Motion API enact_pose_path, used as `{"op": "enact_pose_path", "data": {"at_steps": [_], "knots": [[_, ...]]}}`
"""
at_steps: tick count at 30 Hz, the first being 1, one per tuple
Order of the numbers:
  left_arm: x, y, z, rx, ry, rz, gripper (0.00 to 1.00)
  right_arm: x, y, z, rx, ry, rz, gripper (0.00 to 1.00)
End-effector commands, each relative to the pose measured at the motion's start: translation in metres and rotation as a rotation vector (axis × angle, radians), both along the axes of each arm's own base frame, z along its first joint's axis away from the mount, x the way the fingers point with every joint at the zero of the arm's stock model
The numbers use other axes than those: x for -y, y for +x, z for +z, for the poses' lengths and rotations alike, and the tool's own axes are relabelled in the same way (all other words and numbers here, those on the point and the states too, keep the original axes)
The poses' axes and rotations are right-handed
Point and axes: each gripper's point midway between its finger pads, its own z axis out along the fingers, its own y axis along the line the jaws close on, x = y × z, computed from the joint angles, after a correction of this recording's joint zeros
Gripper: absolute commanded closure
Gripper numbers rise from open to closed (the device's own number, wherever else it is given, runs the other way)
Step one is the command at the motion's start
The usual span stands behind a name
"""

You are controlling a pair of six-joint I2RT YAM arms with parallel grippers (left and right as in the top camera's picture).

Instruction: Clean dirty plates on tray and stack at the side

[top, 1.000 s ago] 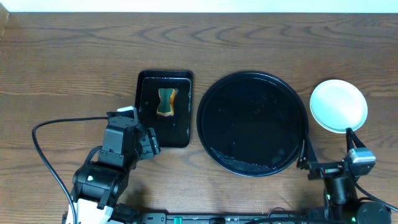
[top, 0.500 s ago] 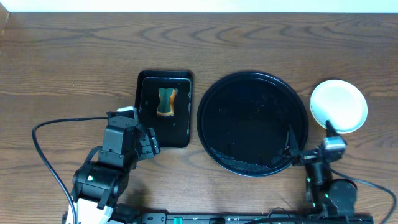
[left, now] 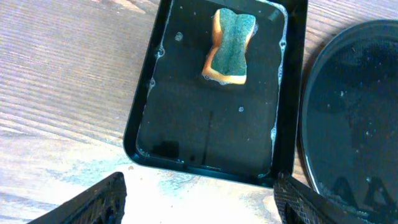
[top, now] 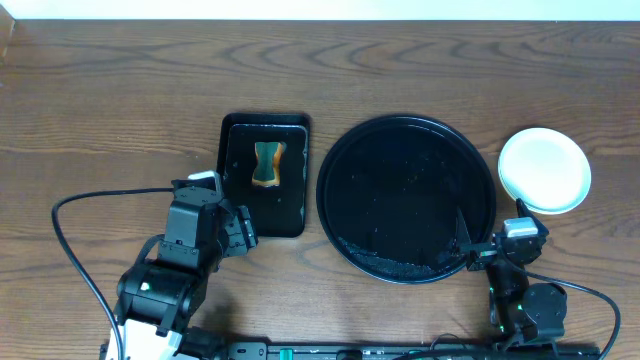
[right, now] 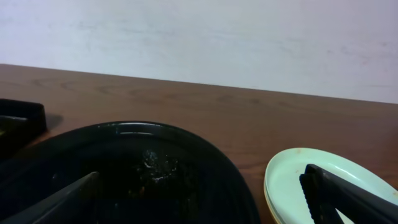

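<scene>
Holds nothing in wide-open left claw [left: 199, 186] or right claw [right: 200, 173], with sponge [left: 230, 46] in small tray [left: 205, 130], plates [top: 545, 170] stacked beside round tray [top: 405, 190].

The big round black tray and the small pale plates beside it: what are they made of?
The large round black tray looks like glossy moulded plastic: smooth, reflective, thin raised rim. The stacked small pale plates look like matte plastic or melamine: thin edges, flat even colour. Ceramic can't be ruled out.
</scene>
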Motion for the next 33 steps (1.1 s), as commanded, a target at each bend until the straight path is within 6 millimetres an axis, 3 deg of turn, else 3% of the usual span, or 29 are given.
{"op": "enact_pose_path", "data": {"at_steps": [1,28,33], "knots": [[-0.0018,-0.0008,-0.0029,-0.008,0.003,0.010,0.23,-0.0026,-0.0007,0.0000,0.004,-0.016,0.012,0.01],[-0.0018,-0.0009,-0.0027,-0.007,0.003,0.010,0.23,-0.0026,-0.0007,0.0000,0.004,-0.016,0.012,0.01],[-0.0092,-0.0046,0.0036,0.032,0.031,0.000,0.23,-0.0026,-0.0007,0.0000,0.004,-0.016,0.012,0.01]]}}
